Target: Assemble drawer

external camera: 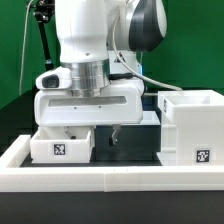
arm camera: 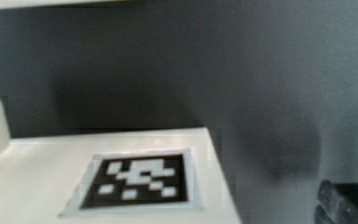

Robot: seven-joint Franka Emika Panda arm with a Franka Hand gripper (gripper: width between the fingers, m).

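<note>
While the drawer is plainly not put together yet, we can place its parts: the arm (external camera: 85,40), the largest thing in the exterior view, hangs over the middle of the dark bench (external camera: 135,152). The tall shell (external camera: 195,120) stands at the exterior view's right, and one small tray (external camera: 62,147) sits at that view's left, well apart from it. We judge the work to be at an early stage. The tray has not gone into the shell, and of a second tray we see nothing in either picture, so sliding both in is left to do. The shell is a boxy piece of smooth white plastic with flat walls and square corners. In front of everything runs a long low rail (external camera: 100,178), also white and plain. The tray is a squat white block with the same matte finish, and in the wrist view its front fills the lower left part of the picture against the grey bench (arm camera: 158,70). Of the fingers (external camera: 115,136) we make out one grey, narrow tip hanging just beside the tray, between it and the shell. The other is harder to make out, but they are spread, and nothing shows in their hold. Smallest are the square black-and-white tags, one on the tray's front (external camera: 60,151) and one low on the shell (external camera: 203,155).
</note>
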